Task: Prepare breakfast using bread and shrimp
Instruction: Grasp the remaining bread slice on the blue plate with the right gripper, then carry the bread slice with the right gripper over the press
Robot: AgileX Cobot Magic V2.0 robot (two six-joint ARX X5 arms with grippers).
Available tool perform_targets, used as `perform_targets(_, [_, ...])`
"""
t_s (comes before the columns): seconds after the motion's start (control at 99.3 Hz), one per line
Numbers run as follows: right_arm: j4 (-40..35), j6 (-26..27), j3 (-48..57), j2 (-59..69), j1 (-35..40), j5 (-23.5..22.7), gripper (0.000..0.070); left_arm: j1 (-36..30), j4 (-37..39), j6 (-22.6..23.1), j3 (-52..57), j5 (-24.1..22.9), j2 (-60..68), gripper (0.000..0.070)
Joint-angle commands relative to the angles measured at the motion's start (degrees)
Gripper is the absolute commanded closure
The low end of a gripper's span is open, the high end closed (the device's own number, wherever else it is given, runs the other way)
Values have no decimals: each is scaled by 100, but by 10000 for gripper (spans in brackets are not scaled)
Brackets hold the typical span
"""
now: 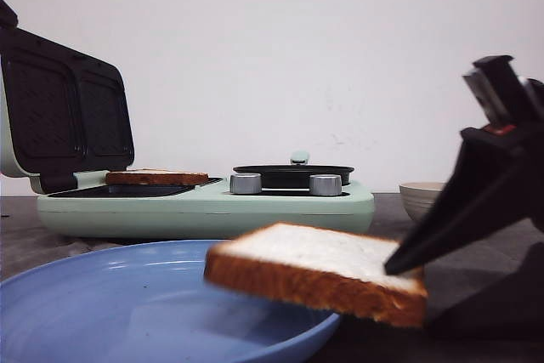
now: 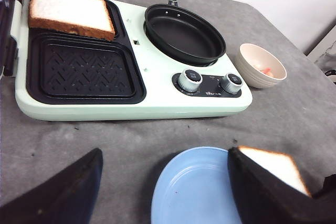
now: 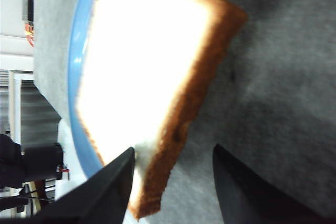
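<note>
— Plate (image 1: 127,295), foreground; bread (image 1: 314,269) overhangs its rim at 3 o'clock. What carries the slice?

— Nothing yet; the right gripper's fingers are open around its edge. The slice rests on the plate and droops slightly at the overhanging end.

— And the left gripper (image 2: 164,153)?

— Fingers wide apart, nothing between them; it hovers over the table at the near side of the plate.

— Where does the slice belong?

— Judged from the layout, in the grill, at 12 o'clock from the plate. A second slice (image 2: 71,9) already lies in the far well, at 9 o'clock of the pan (image 2: 184,32). The near well (image 2: 84,69) is bare. Either stacking or the bare well is plausible.

— How is the carry done well?

— A corner grip on soft bread is weak: the crumb may tear or the slice may swing. Lift high enough to clear the grill's front wall, travel slowly, keep the slice near level. Lower it until it touches down flat, then release. The raised lid at 9 o'clock leaves room from above.

— The shrimp (image 2: 265,70)?

— Pink pieces in the bowl (image 2: 260,66), at 3 o'clock of the grill, untouched; probably a later step.
</note>
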Motion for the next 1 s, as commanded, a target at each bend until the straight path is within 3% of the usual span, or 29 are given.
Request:
perform_targets(0.0, [214, 175, -31, 223, 136, -55, 410, -9, 52, 103, 35, 15, 11, 311])
perform_targets(0.483, [490, 361, -31, 273, 369, 4, 417, -9, 52, 162, 35, 15, 11, 311])
perform_targets(0.584, [490, 361, -31, 273, 378, 9, 486, -9, 52, 157, 35, 17, 11, 311])
perform_targets(0.715, [573, 361, -31, 273, 378, 4, 695, -9, 52, 157, 35, 15, 11, 311])
perform_targets(0.987, [1266, 640, -31, 254, 378, -20, 700, -9, 50, 155, 35, 17, 11, 311])
